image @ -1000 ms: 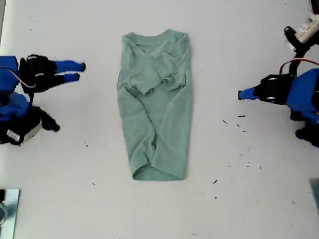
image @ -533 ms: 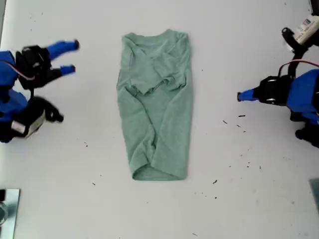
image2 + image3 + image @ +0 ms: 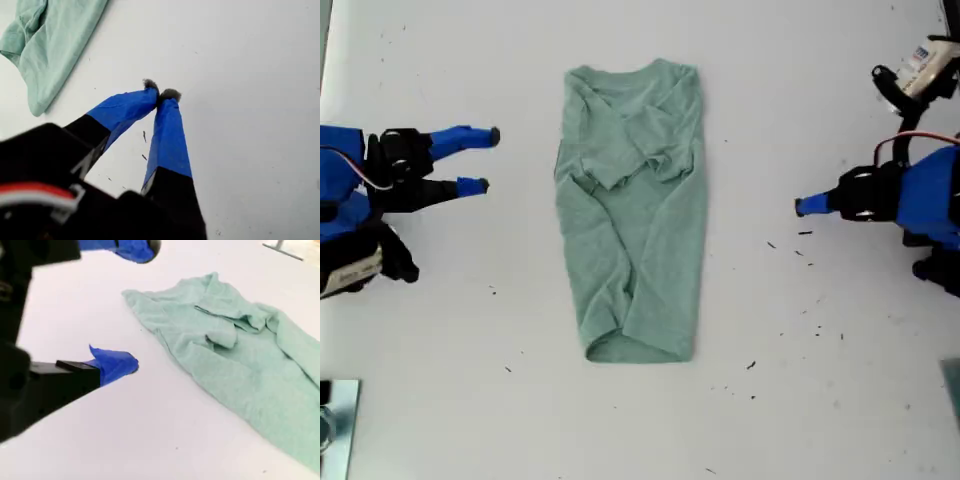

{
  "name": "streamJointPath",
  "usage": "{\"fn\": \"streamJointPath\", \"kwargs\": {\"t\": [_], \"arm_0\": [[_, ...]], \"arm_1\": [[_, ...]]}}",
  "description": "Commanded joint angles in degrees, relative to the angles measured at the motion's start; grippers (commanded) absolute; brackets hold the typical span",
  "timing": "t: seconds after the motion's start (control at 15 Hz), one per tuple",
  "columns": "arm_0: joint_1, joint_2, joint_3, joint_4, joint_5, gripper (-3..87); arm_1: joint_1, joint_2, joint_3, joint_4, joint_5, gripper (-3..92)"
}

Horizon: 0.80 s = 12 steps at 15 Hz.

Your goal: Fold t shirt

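Note:
The sage-green t shirt (image 3: 632, 210) lies flat in the middle of the white table, sides folded inward into a long strip, collar at the far end. My first gripper (image 3: 802, 206) is at the exterior view's right, well clear of the cloth, blue fingertips pressed together and shut on nothing (image 3: 161, 92); the t shirt (image 3: 50, 45) shows off to one side of it. My second gripper (image 3: 488, 160) is at the exterior view's left, open and empty, pointing toward the shirt's upper part. In its wrist view the open gripper (image 3: 137, 307) faces the t shirt (image 3: 235, 350) across bare table.
Small black specks (image 3: 790, 245) dot the table near my first gripper. A white part with a cable (image 3: 920, 70) sits at the exterior view's top right. A metallic object (image 3: 335, 420) is at that view's bottom left corner.
My second gripper swung toward the far side, then came back nearer and slightly closer to the shirt, with its jaws spread wider. My first gripper drifted slightly nearer. The shirt has not moved.

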Motion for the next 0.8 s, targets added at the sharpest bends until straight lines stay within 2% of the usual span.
{"fn": "streamJointPath", "kwargs": {"t": [0.0,0.07,0.13,0.2,0.27,0.33,0.4,0.53,0.6,0.67,0.73], "arm_0": [[-1.1,0.3,2.3,-1.3,12.1,28.7],[2.9,0.3,0.6,-1.0,10.6,22.7],[11.3,0.4,-2.0,-3.4,5.1,9.1],[14.6,0.3,-1.9,-12.1,8.9,-0.3],[16.1,-1.4,-4.4,-12.0,4.4,-0.4],[17.2,-10.7,-12.0,-9.9,3.0,-0.4],[19.7,-29.2,-26.7,-3.3,-0.4,-0.4],[28.9,-64.0,-65.5,15.1,-7.6,-0.4],[31.6,-76.2,-81.7,21.0,-7.4,-0.4],[33.2,-84.1,-91.8,22.5,-7.6,-0.4],[34.7,-88.8,-97.8,21.2,-6.5,-0.4]], "arm_1": [[-0.3,0.3,0.4,-0.5,-0.8,2.5],[-0.9,0.3,-1.9,0.0,-1.6,2.5],[-2.3,-0.3,-5.8,2.7,-0.6,2.5],[-3.7,-4.2,-10.8,4.0,0.0,2.5],[-6.0,-14.4,-18.5,2.6,-0.1,2.5],[-7.7,-27.9,-29.4,2.3,-1.0,2.5],[-9.4,-41.0,-42.4,4.7,-1.3,2.5],[-13.9,-62.5,-70.4,14.5,-0.5,2.4],[-15.9,-72.5,-85.1,21.0,-0.1,2.4],[-18.0,-80.6,-97.1,24.1,-0.4,2.3],[-19.4,-84.9,-103.1,23.5,-0.9,2.3]]}}
